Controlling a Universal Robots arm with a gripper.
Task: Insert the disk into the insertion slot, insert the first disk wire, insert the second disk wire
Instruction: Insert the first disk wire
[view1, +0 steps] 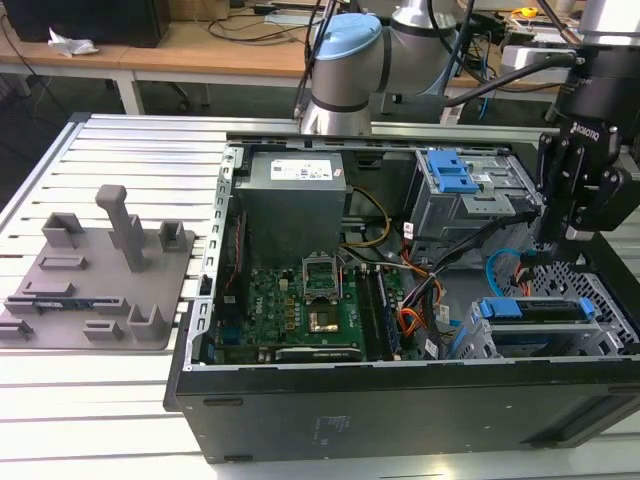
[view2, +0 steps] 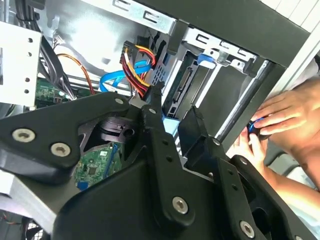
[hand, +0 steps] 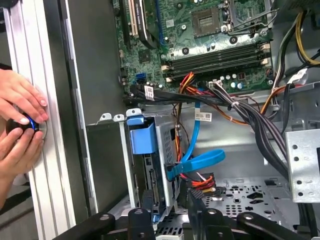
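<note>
The disk (view1: 540, 312) lies in its blue carrier inside the insertion slot (view1: 478, 340), the low grey cage at the case's front on the exterior view's right. My gripper (view1: 572, 238) hangs just above and behind that cage. In the first wrist view the disk (hand: 149, 172) sits edge-on in the slot (hand: 167, 145), under the carrier's blue tab (hand: 142, 137). A flat blue wire (hand: 197, 160) and a red, yellow and black wire bundle (hand: 202, 181) end loose beside it. My gripper (hand: 170, 200) is partly open, its fingers apart with nothing between them. The second wrist view shows my gripper (view2: 174, 112) close to the disk's back end (view2: 186, 84).
A person's hands (hand: 20, 125) rest on the table rail outside the case wall, around a small dark and blue object. A taller cage with a blue latch (view1: 450, 172) stands behind the slot. Motherboard (view1: 300, 300), power supply (view1: 295, 190) and a grey fixture (view1: 100, 265) lie toward the exterior view's left.
</note>
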